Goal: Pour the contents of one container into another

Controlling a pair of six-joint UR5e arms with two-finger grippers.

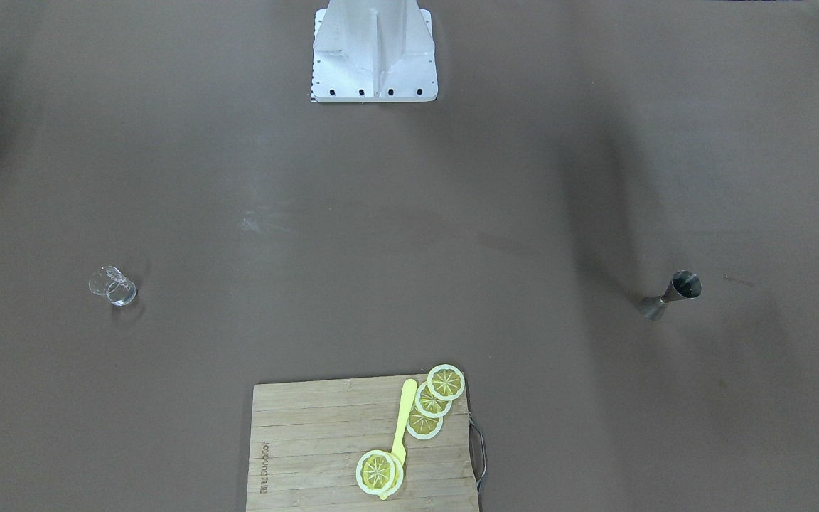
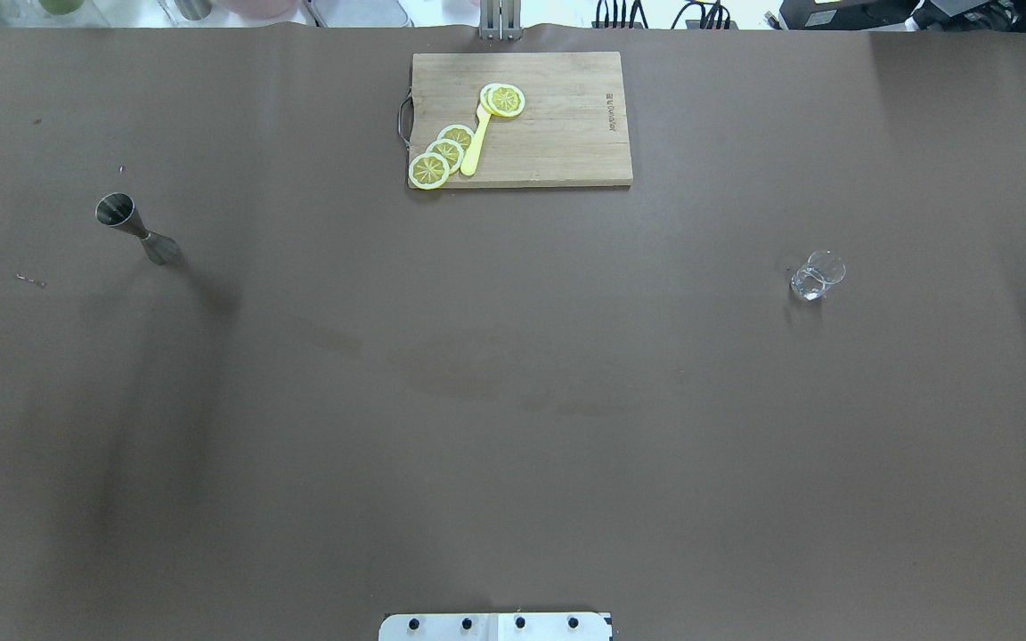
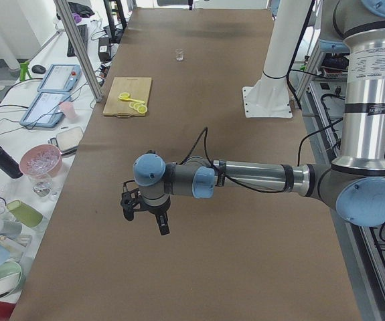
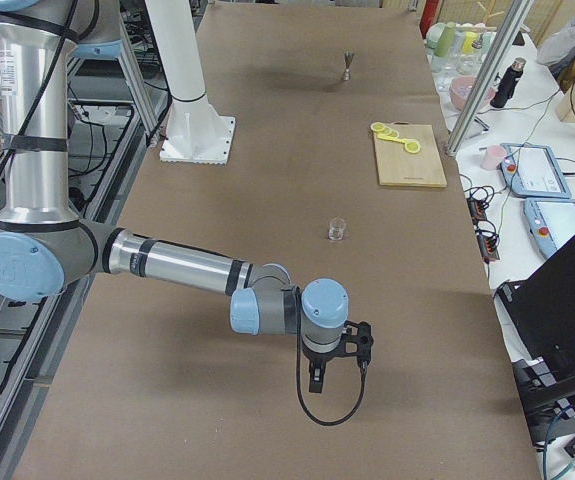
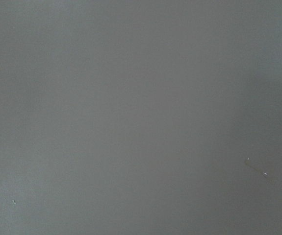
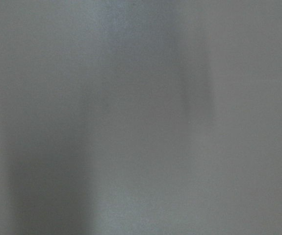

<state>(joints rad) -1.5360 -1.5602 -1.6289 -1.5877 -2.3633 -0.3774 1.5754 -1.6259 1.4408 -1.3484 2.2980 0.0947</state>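
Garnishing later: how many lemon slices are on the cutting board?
5 lemon slices: three overlap near the board's handle, two at the yellow knife's end.

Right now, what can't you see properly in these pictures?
Left gripper, right gripper: seen only in side views, though both look open.
Jigger: overhead, inside too dark and small to see liquid.
Glass: clear and tiny; fill unclear.
Board: front view's bottom edge cuts it off.
Wrist views: only blurry table.
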